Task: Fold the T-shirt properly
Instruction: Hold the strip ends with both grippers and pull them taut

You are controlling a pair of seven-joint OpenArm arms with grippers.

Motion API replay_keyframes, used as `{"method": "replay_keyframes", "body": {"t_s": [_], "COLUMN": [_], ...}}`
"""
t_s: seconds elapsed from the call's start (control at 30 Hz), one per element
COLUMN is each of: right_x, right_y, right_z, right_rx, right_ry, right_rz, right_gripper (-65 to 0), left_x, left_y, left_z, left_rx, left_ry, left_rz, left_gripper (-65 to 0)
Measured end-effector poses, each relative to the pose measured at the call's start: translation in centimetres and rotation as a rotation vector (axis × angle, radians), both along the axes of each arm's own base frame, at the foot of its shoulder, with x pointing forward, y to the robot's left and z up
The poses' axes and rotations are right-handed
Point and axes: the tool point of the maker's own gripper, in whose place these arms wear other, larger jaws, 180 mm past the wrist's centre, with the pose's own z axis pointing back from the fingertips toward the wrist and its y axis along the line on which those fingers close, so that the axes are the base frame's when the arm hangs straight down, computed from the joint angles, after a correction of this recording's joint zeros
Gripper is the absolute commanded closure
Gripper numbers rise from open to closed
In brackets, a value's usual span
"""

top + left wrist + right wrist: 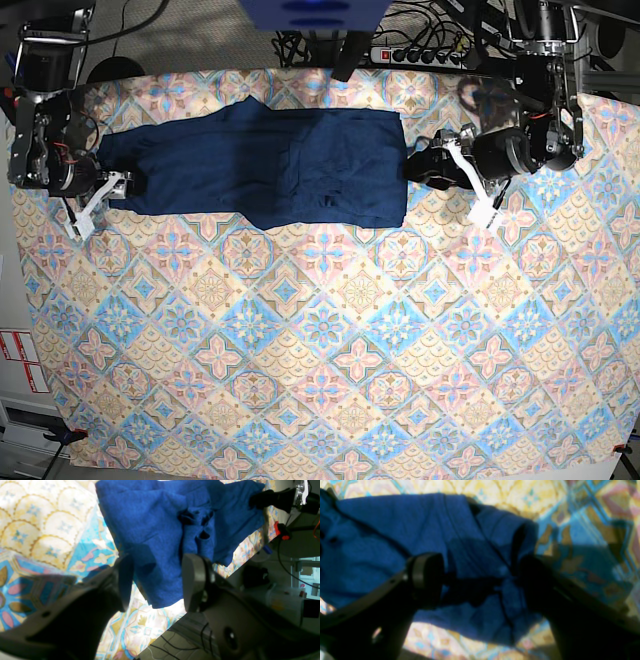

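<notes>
One dark navy-blue knit T-shirt [268,165] is counted, the only garment in view. One patterned tablecloth [330,360] of pastel blue, pink and yellow tile motifs is seen beneath it. Two black robot arms are counted, one at each end of the garment, and each is fitted with one two-fingered gripper: the left gripper [422,166] and the right gripper [120,183], so that two grippers and four fingers are tallied in all. One black power strip [415,53] is made out beyond the far edge of the cloth. Two white labels with red markings [20,360] are counted on the floor beside the cloth.
</notes>
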Motion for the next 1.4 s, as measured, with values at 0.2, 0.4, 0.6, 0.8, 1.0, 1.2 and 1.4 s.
{"method": "replay_keyframes", "body": {"t_s": [0.2,0.4,0.6,0.8,1.0,1.2,1.4], "right_x": [-0.4,-0.4,-0.9,-1.0,-1.0,-1.3,-0.6], "right_y": [-0.6,-0.6,-2.4,-3.0,-2.8,-2.1,1.5], "right_z": [0.1,0.1,0.4,0.6,0.6,0.0,0.1], "right_rx": [-0.022,-0.023,-0.05,-0.056,-0.054,-0.062,0.075], "right_ry": [0.016,0.016,0.027,0.027,0.029,0.051,0.007], "right_rz": [-0.003,-0.005,-0.046,-0.057,-0.054,-0.018,-0.002], "right_gripper": [-47.5,-47.5,-47.5,-47.5,-47.5,-47.5,-47.5], "left_x": [0.7,0.7,0.7,0.7,0.8,1.0,1.3], "left_y": [0.0,0.1,0.1,0.0,-0.6,-0.5,-0.5], "left_z": [0.4,0.4,0.4,0.4,0.4,0.5,0.7], "left_rx": [-0.001,0.006,0.006,0.003,-0.017,-0.009,-0.013], "left_ry": [-0.018,-0.018,-0.018,-0.018,-0.02,-0.023,-0.033], "left_rz": [0.0,0.0,0.0,0.0,0.004,0.001,0.004], "left_gripper": [-30.8,-30.8,-30.8,-30.7,-26.1,-13.8,-13.7]}}
